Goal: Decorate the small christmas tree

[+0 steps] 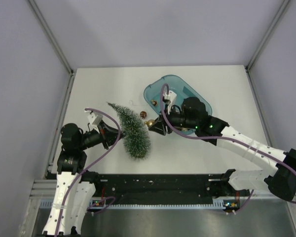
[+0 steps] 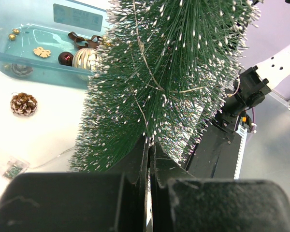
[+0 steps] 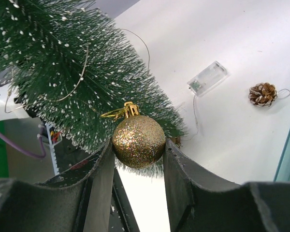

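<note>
Tree: the small christmas tree [image 1: 131,129] is a slim cone of dark green bristles tipped white, with a thin wire threaded through them.
Where it is: left of the table's middle, tip toward the far left and wide end nearer my bases, between my two pincers.
My left pincer [image 2: 148,145]: the jaws are pressed together and their tips are buried in the bristles. I cannot tell whether they pinch a twig.
My right pincer [image 3: 138,145]: partly spread, clamping a gold glitter bauble [image 3: 138,141], whose cap touches the tree's lower bristles.
Only my left wrist shows: inside the teal tray [image 2: 38,70], a silver ball [image 2: 86,58], a dark red ball [image 2: 65,58] and a wooden leaf cut-out [image 2: 41,51].
Both my wrists show: the clear battery box [image 3: 208,77] lying on the table, its wire running off.
In all views: a frosted pine cone [image 1: 143,114] lies just left of the tray.
Surface: white table [image 1: 103,89].
Room: pale grey-lilac walls with metal frame rails.
</note>
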Available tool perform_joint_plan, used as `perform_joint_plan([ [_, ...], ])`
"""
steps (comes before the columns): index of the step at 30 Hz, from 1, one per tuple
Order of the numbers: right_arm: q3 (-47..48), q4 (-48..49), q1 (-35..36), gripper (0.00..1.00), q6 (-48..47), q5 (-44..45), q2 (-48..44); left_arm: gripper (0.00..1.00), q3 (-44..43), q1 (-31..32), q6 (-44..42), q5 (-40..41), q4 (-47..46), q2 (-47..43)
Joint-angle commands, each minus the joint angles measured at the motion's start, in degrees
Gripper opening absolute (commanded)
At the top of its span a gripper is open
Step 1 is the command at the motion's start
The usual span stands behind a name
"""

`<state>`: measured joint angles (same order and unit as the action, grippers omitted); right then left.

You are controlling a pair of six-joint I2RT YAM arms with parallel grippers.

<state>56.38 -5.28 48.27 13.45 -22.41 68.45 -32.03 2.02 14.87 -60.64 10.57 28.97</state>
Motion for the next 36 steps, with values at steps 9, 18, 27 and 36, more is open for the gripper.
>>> perform_joint_plan([
  [9, -1.2, 2.4, 0.7, 0.13, -0.2, -0.7, -0.8, 0.00, 0.0, 0.0, 0.4, -0.8, -0.8, -0.2],
  [18, -2.2, 2.0, 1.9, 0.13, 0.6, -2.8, -0.8, 0.00, 0.1, 0.0, 1.2, -0.3, -1.4, -0.1],
  [27, -3.1, 1.2, 3.3, 0.13, 0.4, -1.8, -1.3, 0.00, 0.3, 0.0, 1.3, -0.2, -1.4, -0.1],
  [36, -2.2, -0.1, 3.8, 0.13, 0.3, -1.3, -3.7, 0.00, 0.5, 0.0, 1.4, -0.1, -1.5, -0.3],
])
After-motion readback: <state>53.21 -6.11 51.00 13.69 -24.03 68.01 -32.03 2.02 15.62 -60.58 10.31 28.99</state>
